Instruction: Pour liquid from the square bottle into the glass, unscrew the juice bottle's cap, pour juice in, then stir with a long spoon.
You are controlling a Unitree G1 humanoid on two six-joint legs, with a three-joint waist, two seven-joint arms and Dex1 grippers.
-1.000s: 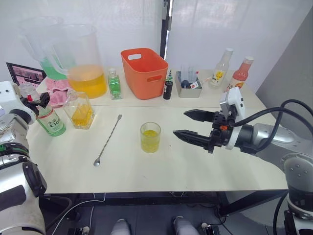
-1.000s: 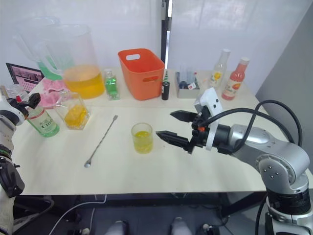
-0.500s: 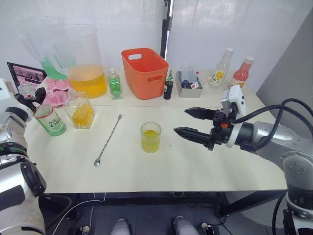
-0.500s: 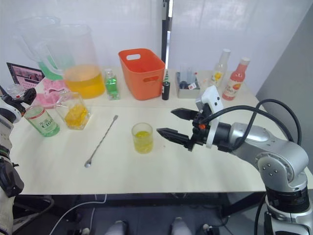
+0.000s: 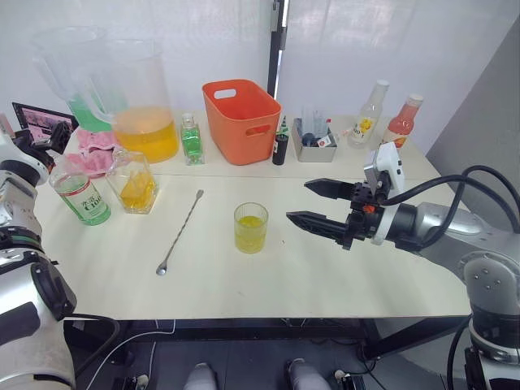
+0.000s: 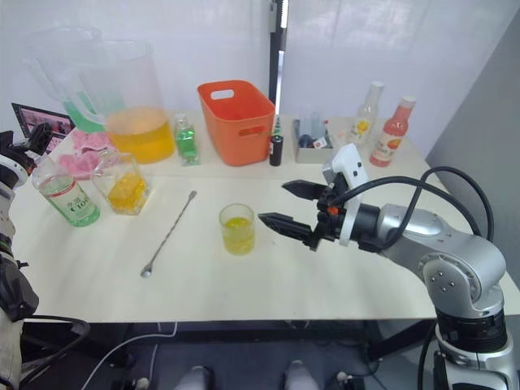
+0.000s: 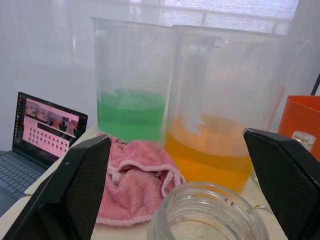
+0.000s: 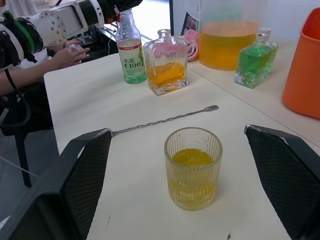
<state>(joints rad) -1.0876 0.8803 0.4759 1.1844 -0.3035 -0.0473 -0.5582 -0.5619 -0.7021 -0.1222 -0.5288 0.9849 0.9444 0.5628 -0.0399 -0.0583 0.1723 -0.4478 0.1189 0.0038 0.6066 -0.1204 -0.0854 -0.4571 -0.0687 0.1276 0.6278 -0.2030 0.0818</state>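
The juice bottle (image 8: 129, 47) reads "C100" and stands on the table (image 5: 268, 276) beside the square bottle (image 5: 132, 184); my left gripper (image 5: 45, 140) spreads wide above its uncapped mouth. My right gripper (image 5: 313, 205) is parted beside the glass (image 5: 250, 227). The long spoon (image 5: 180, 231) lies flat.

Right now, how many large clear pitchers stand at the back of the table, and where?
2. The green-liquid pitcher stands at the back left corner; the orange-liquid pitcher stands just right of it, partly overlapping it. Nothing suggests another hidden behind them.
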